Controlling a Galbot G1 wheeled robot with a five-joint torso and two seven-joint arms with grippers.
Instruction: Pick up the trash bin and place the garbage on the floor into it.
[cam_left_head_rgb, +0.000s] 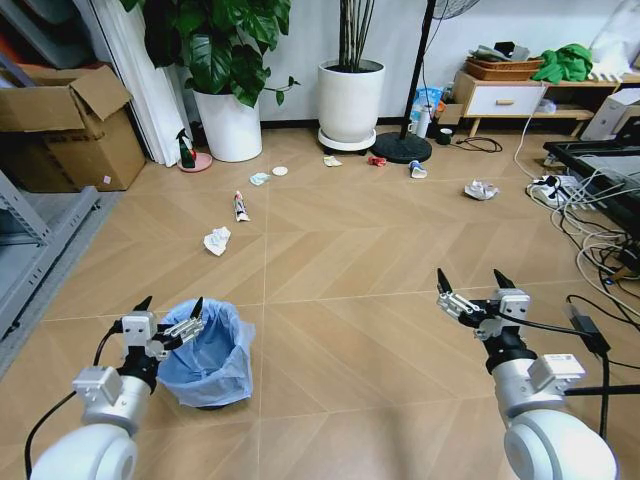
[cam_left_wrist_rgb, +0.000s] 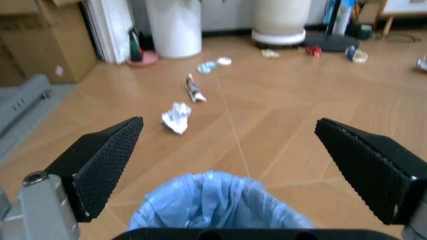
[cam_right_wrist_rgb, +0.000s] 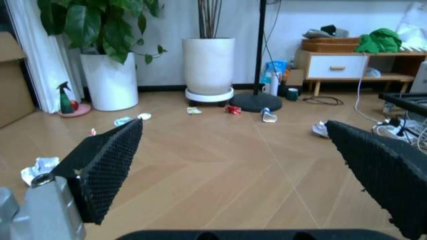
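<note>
The trash bin (cam_left_head_rgb: 210, 362), a small round bin lined with a crinkly light blue bag, stands on the herringbone floor (cam_left_head_rgb: 340, 260) at the near left. My left gripper (cam_left_head_rgb: 170, 308) hovers open over its near-left rim, and in the left wrist view the bin (cam_left_wrist_rgb: 220, 207) lies just below the left gripper (cam_left_wrist_rgb: 228, 121). My right gripper (cam_left_head_rgb: 470, 280) is open and empty above bare floor on the right. Garbage lies farther off: a white paper wad (cam_left_head_rgb: 217, 240), a torn wrapper (cam_left_head_rgb: 240, 205), a white lid (cam_left_head_rgb: 280, 171), a red packet (cam_left_head_rgb: 376, 160), a blue-white packet (cam_left_head_rgb: 417, 170) and another wad (cam_left_head_rgb: 481, 189).
A cardboard box (cam_left_head_rgb: 70, 125) and metal shelving (cam_left_head_rgb: 40, 240) line the left side. Two white plant pots (cam_left_head_rgb: 230, 125) (cam_left_head_rgb: 350, 100) and a black fan base (cam_left_head_rgb: 401, 147) stand at the back. Cables and a power strip (cam_left_head_rgb: 560, 190) sprawl on the right.
</note>
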